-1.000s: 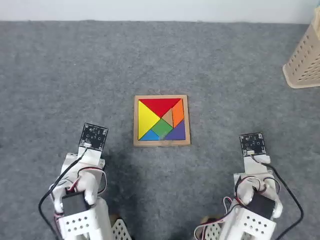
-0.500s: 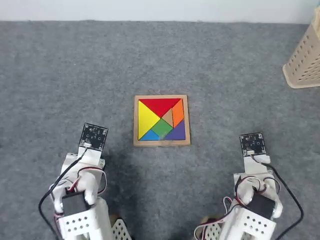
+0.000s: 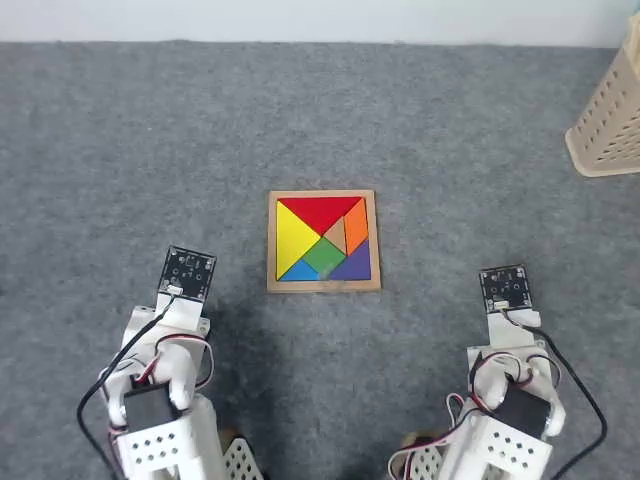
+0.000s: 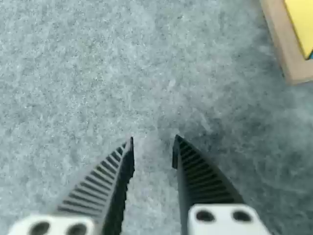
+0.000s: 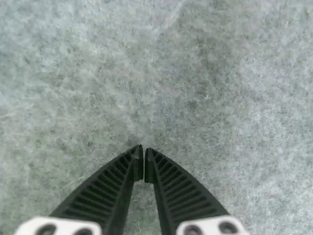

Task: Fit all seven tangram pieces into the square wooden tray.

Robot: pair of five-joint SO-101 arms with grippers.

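The tray (image 3: 322, 288) lies flat on the grey desk (image 3: 450, 150) with all seven pieces inside. The red triangle (image 3: 320, 211) runs along its far side and the yellow triangle (image 3: 292, 238) along its left. The orange piece (image 3: 356, 225) is at its right and the green square (image 3: 324, 257) low in the middle. The blue triangle (image 3: 297, 270) and purple triangle (image 3: 354, 265) fill the near corners. A small tan triangle (image 3: 336, 235) at the centre is hard to tell from the wood, and the seams are too fine to judge.

The left gripper (image 4: 151, 152) hangs over bare desk off the tray's near-left corner, jaws a narrow gap apart and empty. In its wrist view the tray corner (image 4: 283, 49) and a sliver of yellow (image 4: 302, 24) are cut off by the frame edge.

The right gripper (image 5: 144, 164) is off the tray's near-right, farther out, tips touching with nothing between them.

From above, the wrist boards of the left arm (image 3: 165, 345) and right arm (image 3: 510, 370) sit over their grippers. A basket (image 3: 610, 110) far right of the tray is cut off.
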